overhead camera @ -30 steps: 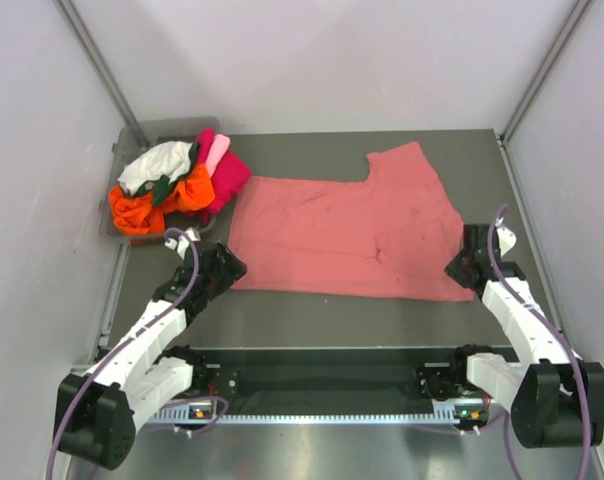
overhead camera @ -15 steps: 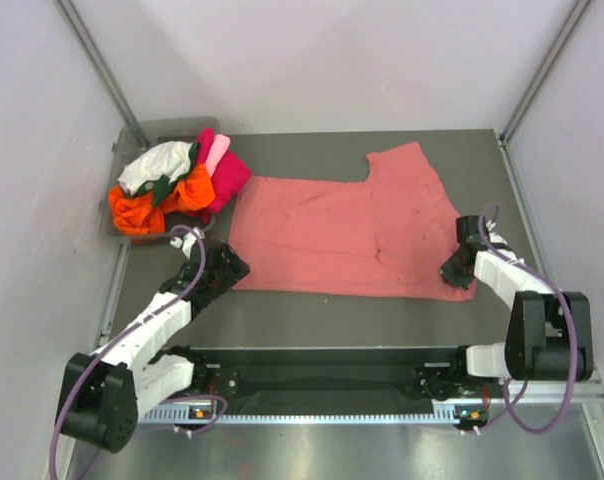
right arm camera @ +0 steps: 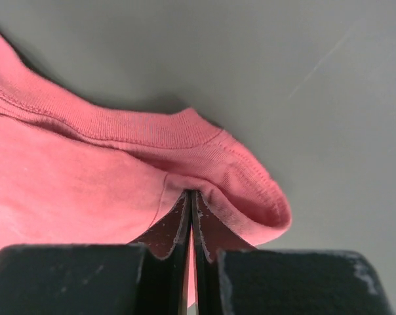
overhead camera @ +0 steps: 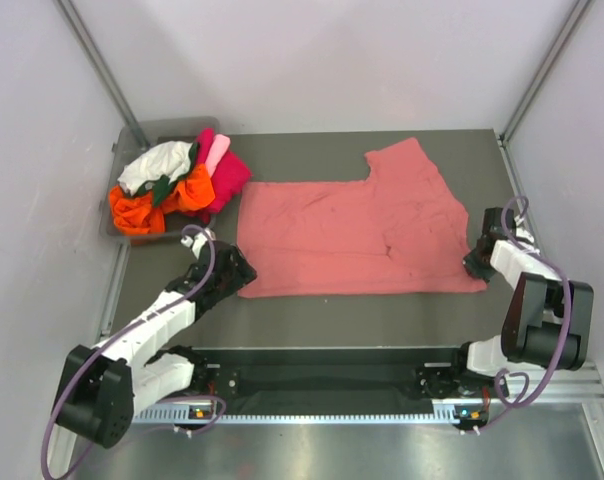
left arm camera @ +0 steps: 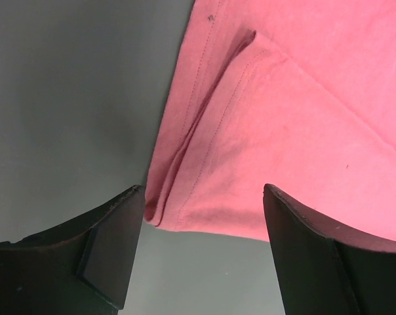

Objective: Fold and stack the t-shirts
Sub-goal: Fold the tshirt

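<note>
Now the salmon-pink t-shirt (overhead camera: 352, 235) lies flat on the counter (overhead camera: 312, 315), long axis sideways, right edge pinched by the right tool (right arm camera: 191, 200) (jaws together), left corner before the spread left tool (left arm camera: 203, 197).

Two robots at the worktop's near edge: the left arm (overhead camera: 147, 325) and right arm (overhead camera: 519, 262) wear white shells over black joint housings, each trailing a looping purple cable (overhead camera: 195, 229). The left end effector (left arm camera: 201, 190) and right end effector (right arm camera: 191, 193) carry matte-black fingers (left arm camera: 113, 243), edges scuffed grey.
</note>
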